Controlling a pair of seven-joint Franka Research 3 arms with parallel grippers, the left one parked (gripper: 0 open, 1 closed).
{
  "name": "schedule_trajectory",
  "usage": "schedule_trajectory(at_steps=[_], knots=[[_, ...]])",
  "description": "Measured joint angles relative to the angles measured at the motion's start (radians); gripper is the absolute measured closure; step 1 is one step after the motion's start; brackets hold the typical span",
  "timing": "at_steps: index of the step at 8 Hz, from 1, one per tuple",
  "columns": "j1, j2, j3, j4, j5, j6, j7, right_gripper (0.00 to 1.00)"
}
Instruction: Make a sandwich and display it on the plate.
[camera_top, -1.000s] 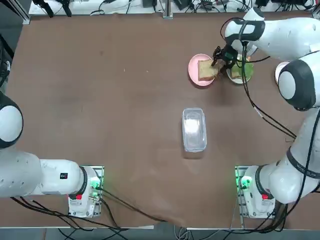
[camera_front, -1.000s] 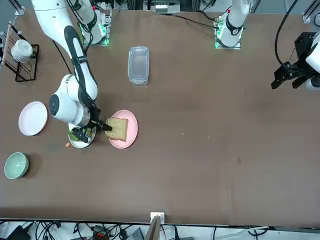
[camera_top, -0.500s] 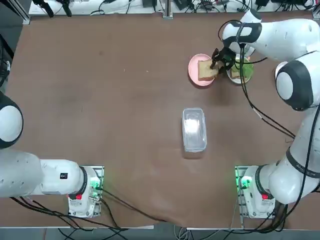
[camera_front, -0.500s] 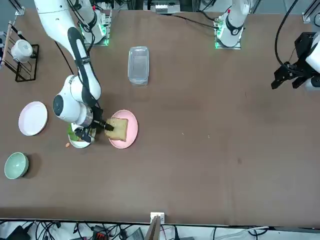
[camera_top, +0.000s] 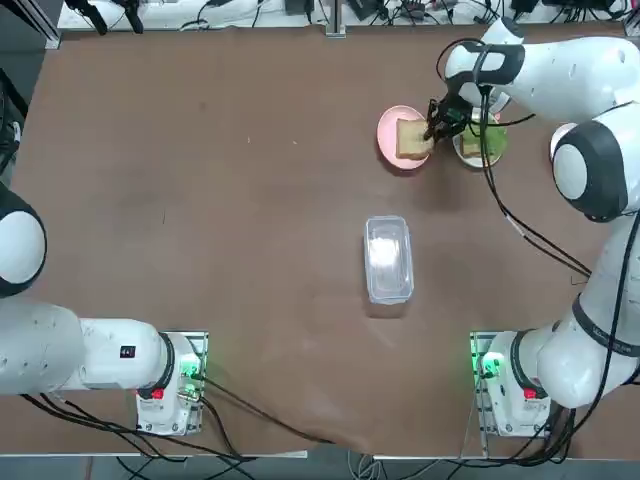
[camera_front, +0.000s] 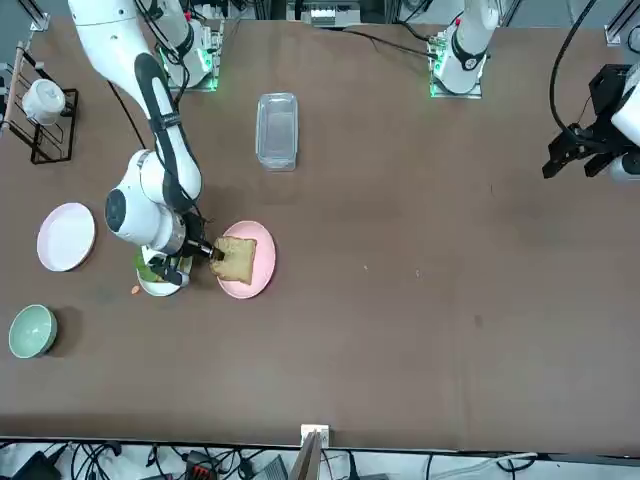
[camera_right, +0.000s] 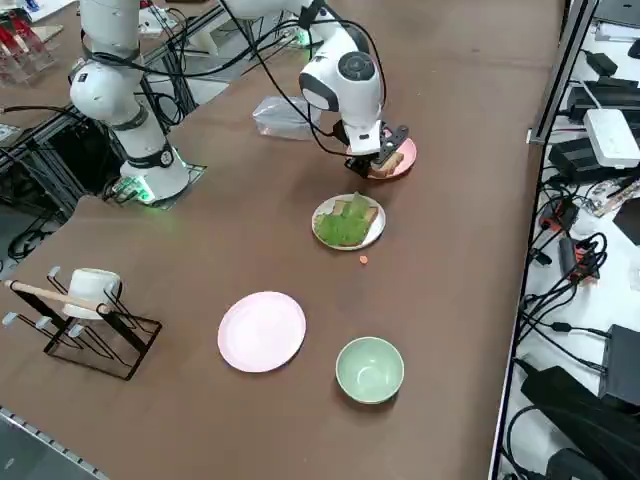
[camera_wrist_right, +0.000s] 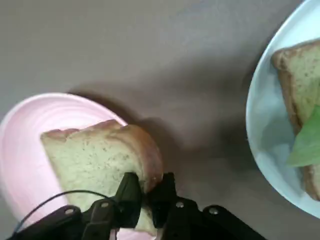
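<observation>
On the pink plate (camera_wrist_right: 30, 150), the right gripper (camera_wrist_right: 145, 192) pinches a bread slice (camera_wrist_right: 95, 160) by its edge. Beside it sits the white plate (camera_right: 322, 215) with bread and lettuce (camera_right: 340, 228).

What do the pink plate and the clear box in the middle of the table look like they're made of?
The round pink plate under the tan bread slice looks like glazed ceramic or hard plastic: smooth surface with a soft sheen; which one I can't tell. The clear rectangular lidded box looks like thin transparent plastic: the table shows through it, with glare on top. The right gripper is shut on the bread's edge.

Brown table (camera_top: 200, 200), cable-strewn floor (camera_right: 580, 300) beside it.
</observation>
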Motion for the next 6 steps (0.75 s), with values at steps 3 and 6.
schedule_trajectory(at_steps=[3, 6], knots=[[0.000, -0.017, -0.001, 0.007, 0.000, 0.000, 0.000, 0.91], [0.002, -0.062, -0.001, 0.011, 0.001, -0.011, 0.001, 0.91]])
